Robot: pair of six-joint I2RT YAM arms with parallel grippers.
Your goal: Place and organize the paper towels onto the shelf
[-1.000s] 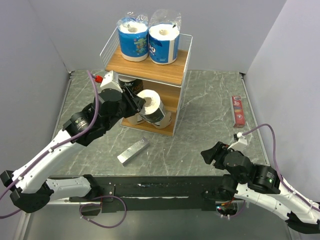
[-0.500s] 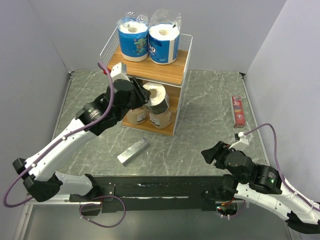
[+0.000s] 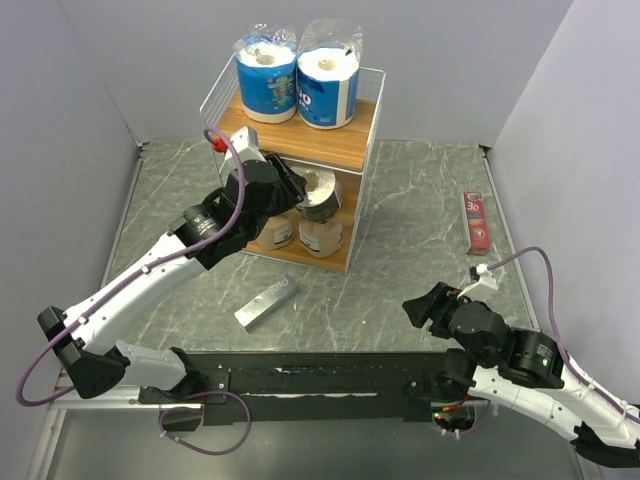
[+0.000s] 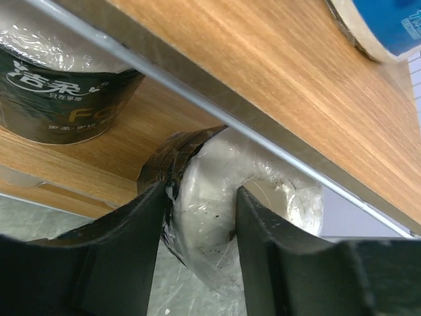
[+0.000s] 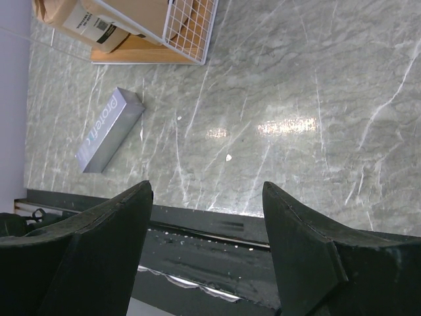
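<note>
Roll in black wrap (image 4: 210, 224) sits at the front of the shelf's (image 3: 300, 140) middle tier, pinched between the fingers of my left claw (image 4: 200, 194). Another black roll (image 4: 59, 85) stands beside it on that tier. My right claw (image 5: 207, 189) hangs spread over the table (image 5: 296, 99).

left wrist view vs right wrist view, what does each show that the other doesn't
Only left wrist: the left gripper gripping a black-wrapped roll, with a second black roll behind it. Only right wrist: the open, empty right gripper, the silver bar on the table, and a brown roll. Both: the shelf.
</note>
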